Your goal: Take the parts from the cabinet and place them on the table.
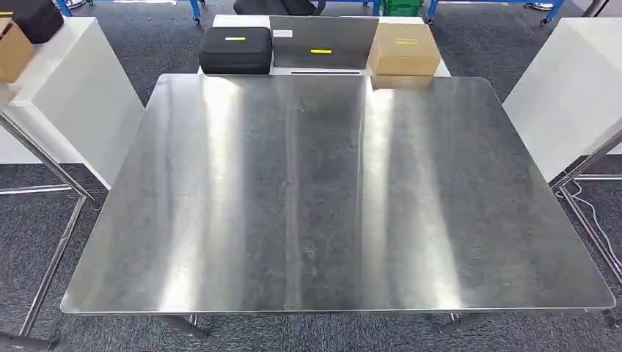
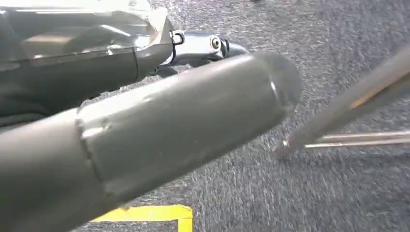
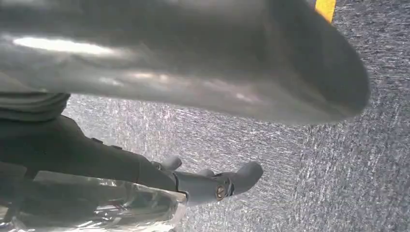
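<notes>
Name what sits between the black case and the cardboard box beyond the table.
A grey flat panel with a yellow label, between the black case and cardboard box, in the head view.

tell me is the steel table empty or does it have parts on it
Empty: the steel table shows bare metal across its whole top.

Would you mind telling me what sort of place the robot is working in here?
Probably a lab or workshop test area: a bare steel table on grey carpet, white cabinets to either side, and a black case and cardboard box stored beyond it.

Grey carpet [image 1: 469,37] is covering the floor; white cabinets [image 1: 73,95] are flanking a light-streaked steel table [image 1: 330,220].
</notes>
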`<state>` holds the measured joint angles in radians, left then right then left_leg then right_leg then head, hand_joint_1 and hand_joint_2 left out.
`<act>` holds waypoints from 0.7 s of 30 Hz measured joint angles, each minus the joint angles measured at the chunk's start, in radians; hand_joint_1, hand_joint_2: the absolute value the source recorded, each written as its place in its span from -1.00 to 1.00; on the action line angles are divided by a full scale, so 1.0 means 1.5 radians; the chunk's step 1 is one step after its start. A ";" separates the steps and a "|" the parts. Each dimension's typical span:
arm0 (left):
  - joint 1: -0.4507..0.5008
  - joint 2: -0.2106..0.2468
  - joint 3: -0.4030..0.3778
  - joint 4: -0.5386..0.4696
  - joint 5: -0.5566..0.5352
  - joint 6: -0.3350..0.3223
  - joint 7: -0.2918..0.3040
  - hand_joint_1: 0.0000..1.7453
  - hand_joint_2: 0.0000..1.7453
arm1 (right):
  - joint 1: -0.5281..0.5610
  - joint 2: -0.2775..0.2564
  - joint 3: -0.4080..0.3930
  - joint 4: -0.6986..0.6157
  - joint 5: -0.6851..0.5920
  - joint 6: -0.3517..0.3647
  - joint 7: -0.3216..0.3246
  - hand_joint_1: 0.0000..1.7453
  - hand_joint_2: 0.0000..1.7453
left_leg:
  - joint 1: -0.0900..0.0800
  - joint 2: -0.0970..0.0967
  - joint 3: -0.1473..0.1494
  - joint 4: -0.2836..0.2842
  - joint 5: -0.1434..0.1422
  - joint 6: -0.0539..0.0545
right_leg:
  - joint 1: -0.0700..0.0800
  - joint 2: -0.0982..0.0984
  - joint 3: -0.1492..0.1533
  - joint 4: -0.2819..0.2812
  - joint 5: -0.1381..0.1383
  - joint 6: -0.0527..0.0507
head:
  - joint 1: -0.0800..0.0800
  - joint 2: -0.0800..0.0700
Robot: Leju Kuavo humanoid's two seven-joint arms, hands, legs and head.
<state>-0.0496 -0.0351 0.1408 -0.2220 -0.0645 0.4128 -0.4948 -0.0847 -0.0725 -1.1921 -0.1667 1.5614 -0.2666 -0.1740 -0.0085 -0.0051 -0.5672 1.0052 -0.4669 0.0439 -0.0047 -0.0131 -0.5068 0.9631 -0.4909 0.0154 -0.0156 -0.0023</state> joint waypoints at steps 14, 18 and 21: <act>-0.001 -0.001 -0.007 0.000 -0.004 0.000 0.006 -1.00 -1.00 | 0.007 0.001 0.003 0.000 -0.002 0.008 0.003 -1.00 -1.00 | -0.004 0.001 0.000 0.001 -0.001 0.007 | -0.005 0.000 0.001 -0.004 0.003 0.018 | 0.000 0.000; -0.001 -0.001 -0.007 0.000 -0.004 -0.001 0.007 -1.00 -1.00 | 0.007 0.001 0.002 0.000 -0.004 0.006 0.004 -1.00 -1.00 | -0.001 0.001 0.001 0.001 -0.001 0.007 | -0.005 0.000 0.000 -0.004 0.003 0.018 | 0.000 0.000; -0.002 -0.001 -0.007 0.000 -0.004 -0.002 0.013 -1.00 -1.00 | 0.007 0.001 0.002 0.000 -0.007 0.005 0.012 -1.00 -1.00 | 0.000 0.001 0.001 0.001 -0.001 0.007 | -0.004 0.000 0.000 -0.004 0.003 0.018 | 0.000 0.000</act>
<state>-0.0521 -0.0359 0.1297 -0.2216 -0.0706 0.4093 -0.4757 -0.0735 -0.0710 -1.1887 -0.1667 1.5515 -0.2586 -0.1556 -0.0090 -0.0040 -0.5650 1.0063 -0.4691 0.0539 -0.0109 -0.0129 -0.5062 0.9572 -0.4868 0.0427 -0.0160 -0.0023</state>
